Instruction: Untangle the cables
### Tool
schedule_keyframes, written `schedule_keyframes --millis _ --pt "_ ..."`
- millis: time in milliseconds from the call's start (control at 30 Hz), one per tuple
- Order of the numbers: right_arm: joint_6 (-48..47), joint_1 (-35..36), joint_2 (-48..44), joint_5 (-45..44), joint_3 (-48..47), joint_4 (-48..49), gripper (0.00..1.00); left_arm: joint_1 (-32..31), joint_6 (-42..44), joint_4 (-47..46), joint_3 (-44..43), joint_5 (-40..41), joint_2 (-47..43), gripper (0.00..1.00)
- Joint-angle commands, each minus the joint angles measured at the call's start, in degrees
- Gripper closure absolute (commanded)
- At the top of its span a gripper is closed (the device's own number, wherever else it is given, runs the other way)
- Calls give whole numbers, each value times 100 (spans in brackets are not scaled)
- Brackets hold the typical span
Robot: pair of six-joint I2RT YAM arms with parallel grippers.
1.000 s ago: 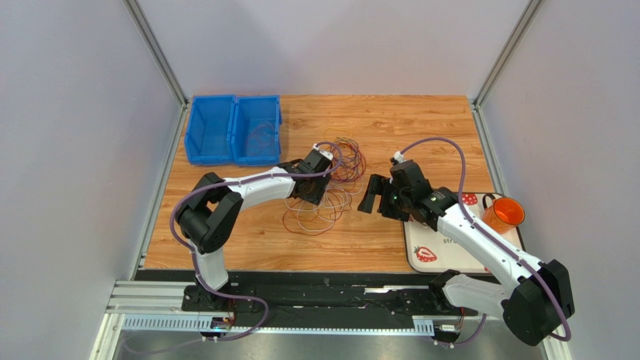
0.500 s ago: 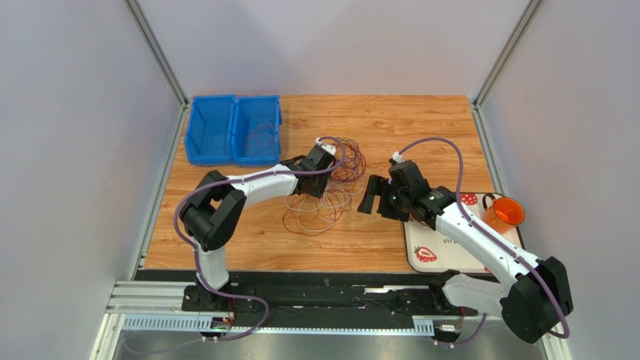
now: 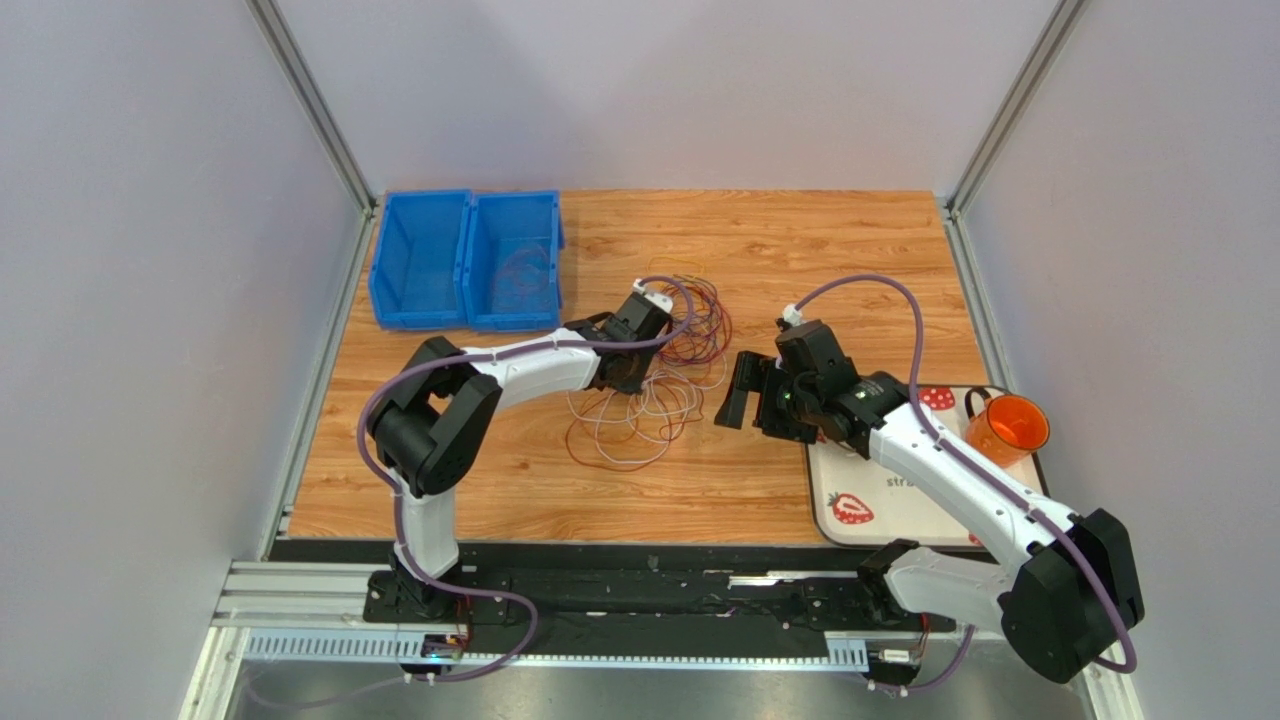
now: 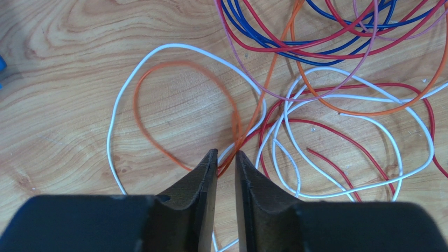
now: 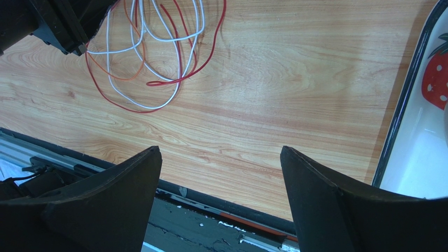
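Left hand (image 4: 226, 153), jaws a slit apart, straddles orange, red and white strands at the edge of the cables (image 3: 669, 360) on the counter (image 4: 63, 79). Close on those strands alone and lift slowly, so their neighbours are not dragged along; right hand (image 5: 220, 149) hangs wide open, empty.

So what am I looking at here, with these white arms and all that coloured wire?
These are two robot arms bolted at the near edge of a wooden table. The wide picture comes from a fixed camera above and behind them. The two close-ups come from a camera on each wrist, looking past its own claw. On the table are a tangle of thin cables, two blue bins, a strawberry-print tray and an orange cup. The left claw is down in the tangle, its fingers nearly shut with orange, red and white cables between them; whether they are pinched yet I cannot tell. The right claw stands wide open over bare wood, holding nothing.
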State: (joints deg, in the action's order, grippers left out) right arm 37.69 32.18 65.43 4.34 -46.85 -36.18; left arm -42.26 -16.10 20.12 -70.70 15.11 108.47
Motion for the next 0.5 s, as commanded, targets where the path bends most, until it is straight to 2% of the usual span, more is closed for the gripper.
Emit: schedule_keyframes --millis 0,33,200,333,467 --pt "-52 16 -13 50 -17 129 12 34 89 -8 -190 -44 -88 95" --pt "-51 16 -21 50 -17 138 12 34 98 35 -208 -52 -106 100" --pt "-34 16 -57 67 -26 120 12 42 -24 649 -690 167 -360 100" --pt "-25 16 -109 67 -35 120 12 60 -95 1790 -1698 360 -930 100" --pt "-8 7 -118 76 -52 138 12 69 71 2382 -2649 379 -1459 100"
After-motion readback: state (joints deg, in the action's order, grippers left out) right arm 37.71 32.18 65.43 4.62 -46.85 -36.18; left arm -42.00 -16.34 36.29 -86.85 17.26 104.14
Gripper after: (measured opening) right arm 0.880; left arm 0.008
